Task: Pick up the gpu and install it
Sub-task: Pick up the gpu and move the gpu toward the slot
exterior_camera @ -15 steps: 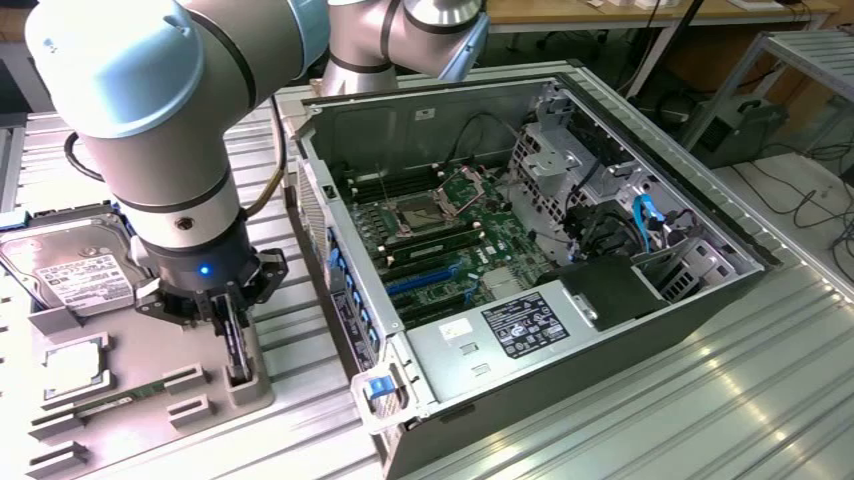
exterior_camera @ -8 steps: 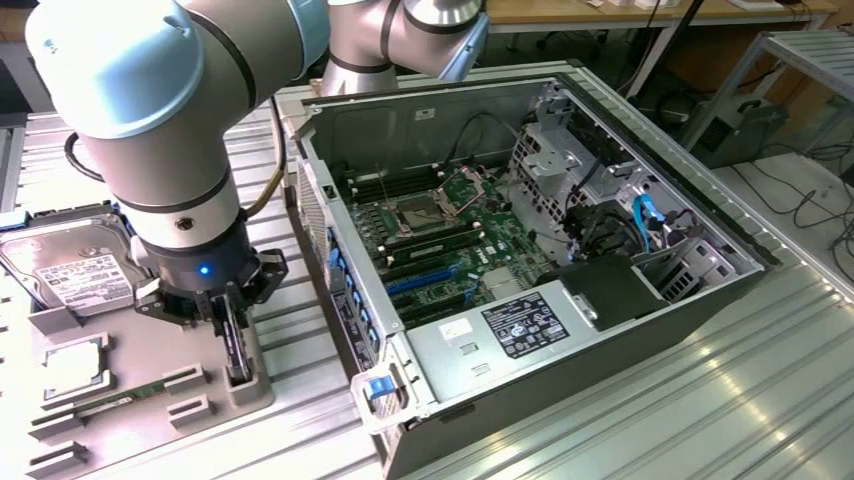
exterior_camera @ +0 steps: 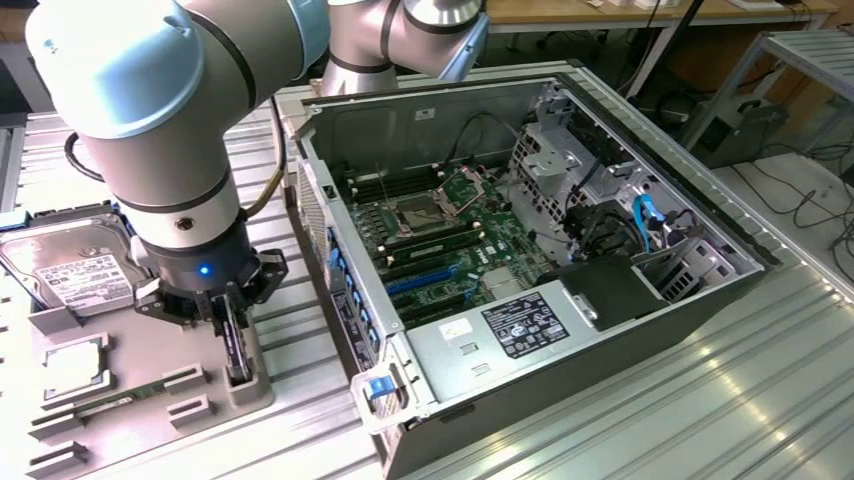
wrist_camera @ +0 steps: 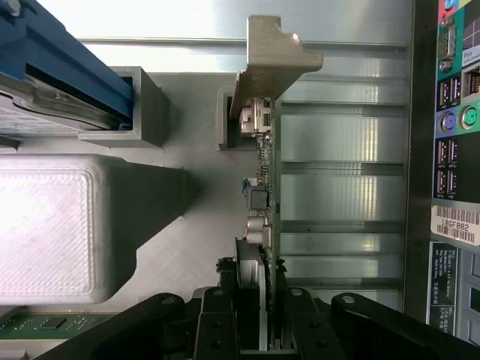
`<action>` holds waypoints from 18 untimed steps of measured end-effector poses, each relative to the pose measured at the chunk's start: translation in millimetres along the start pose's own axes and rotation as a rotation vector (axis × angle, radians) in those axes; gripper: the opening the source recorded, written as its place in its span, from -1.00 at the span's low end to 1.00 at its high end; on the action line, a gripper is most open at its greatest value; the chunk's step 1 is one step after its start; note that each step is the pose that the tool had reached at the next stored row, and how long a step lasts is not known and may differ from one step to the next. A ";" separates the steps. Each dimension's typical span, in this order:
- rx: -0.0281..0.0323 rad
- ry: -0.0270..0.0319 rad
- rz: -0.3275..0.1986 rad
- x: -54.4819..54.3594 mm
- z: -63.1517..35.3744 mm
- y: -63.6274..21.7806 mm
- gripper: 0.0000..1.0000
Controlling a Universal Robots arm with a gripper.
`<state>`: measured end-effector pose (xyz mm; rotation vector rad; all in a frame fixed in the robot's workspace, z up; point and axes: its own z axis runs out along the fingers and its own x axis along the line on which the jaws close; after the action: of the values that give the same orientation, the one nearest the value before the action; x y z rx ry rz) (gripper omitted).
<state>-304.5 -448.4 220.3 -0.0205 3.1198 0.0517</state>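
The open computer case lies on its side on the ribbed metal tabletop, taking up the middle and the exterior view's right. Its motherboard faces up, with blue expansion slots near the case wall closest to the arm.

The arm stands on the exterior view's left of the case. Its last link points straight down over a grey fixture tray, just beside the case. The tray also carries a silver hard drive at its far end and a small green memory stick near its front.

The gpu stands on edge in the tray, directly under the wrist. It reads as a thin dark blade. Its long axis runs along the tray, roughly parallel to the case's near wall. It appears to sit in its holder rather than hang free, though the contact underneath is hard to make out.

In the wrist view the gpu is seen edge-on, stretching away from the end effector to its silver bracket at the far end. The end effector is closed on the card's upper edge, and the fingers press its two flat faces, one from each side. The grip sits toward the end opposite the bracket, so most of the card's length reaches out beyond it. The case lies to one side of the card, off one of its flat faces.
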 end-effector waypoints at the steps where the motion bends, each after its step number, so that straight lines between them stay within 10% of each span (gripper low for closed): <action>1: -0.0001 -0.0002 0.000 0.0 -0.1 0.0 -0.44; 18: 0.0000 -0.0001 0.000 -1.0 -47.0 1.6 -0.44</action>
<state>-304.5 -448.4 267.4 -0.0205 3.1197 0.0517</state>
